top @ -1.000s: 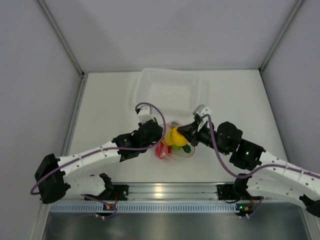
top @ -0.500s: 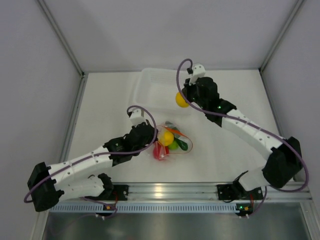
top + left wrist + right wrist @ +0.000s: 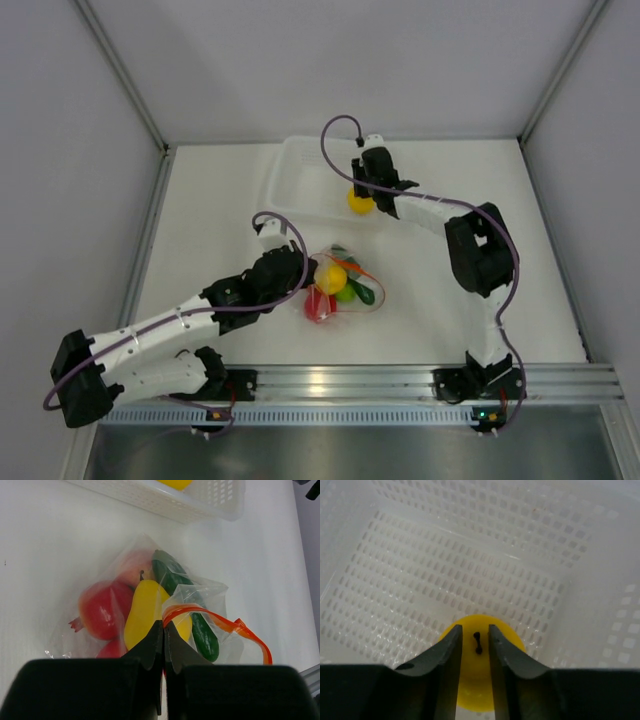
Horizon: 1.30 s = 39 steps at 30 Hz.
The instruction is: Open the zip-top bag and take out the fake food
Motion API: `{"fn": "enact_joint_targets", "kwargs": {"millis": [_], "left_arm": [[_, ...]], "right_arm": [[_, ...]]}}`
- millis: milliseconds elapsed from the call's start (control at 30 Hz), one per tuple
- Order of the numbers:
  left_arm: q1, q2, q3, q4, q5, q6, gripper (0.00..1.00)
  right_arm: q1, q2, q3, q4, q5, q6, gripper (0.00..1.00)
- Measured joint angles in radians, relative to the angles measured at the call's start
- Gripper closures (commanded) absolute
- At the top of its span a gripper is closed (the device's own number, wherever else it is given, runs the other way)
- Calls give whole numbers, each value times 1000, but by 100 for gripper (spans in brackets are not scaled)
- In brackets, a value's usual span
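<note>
The zip-top bag (image 3: 200, 592) lies mid-worktop (image 3: 220, 200) with the fake food (image 3: 142, 610) inside (red, yellow, dark green). The left end effector (image 3: 164, 630) is closed on its orange-edged rim at 9 o'clock; bare worktop shows toward 3 o'clock. At 12 o'clock stands the basket (image 3: 300, 175). There the right end effector (image 3: 472, 630), fingers slightly apart, sits over a yellow fruit (image 3: 475, 690); gripping or not, I cannot tell. Only the right wrist view shows its stem.

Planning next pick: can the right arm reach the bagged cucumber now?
Probably yes. The left gripper pinches the rim of the zip-top bag, its mouth gapes, and the cucumber lies by the opening. The right gripper is over the basket, by a yellow fruit.
</note>
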Motion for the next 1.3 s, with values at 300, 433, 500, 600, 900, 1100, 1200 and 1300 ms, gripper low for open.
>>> {"fn": "enact_joint_targets", "kwargs": {"millis": [300,433,500,600,900,1100,1200,1300], "left_arm": [[0,-4,9,-8,24,34,100],[0,-4,42,-17,38,49,100],[0,-4,62,-19,45,54,100],[0,-2,90,-20,54,64,100],[0,37,155,-21,104,73,100],[0,80,180,-21,124,51,100],[0,97,186,-15,134,29,100],[0,113,187,-3,148,8,100]], "right_arm": [[0,-41,7,-32,-21,-11,52],[0,-232,-63,-63,-28,-1,57],[0,-376,-114,-93,-56,14,60],[8,-579,-185,-127,-134,39,63],[250,-1002,-586,-180,-254,138,72],[374,-1148,-714,-203,-253,236,74],[409,-1182,-742,-189,-240,275,77],[420,-1182,-777,-171,-218,306,78]]}}
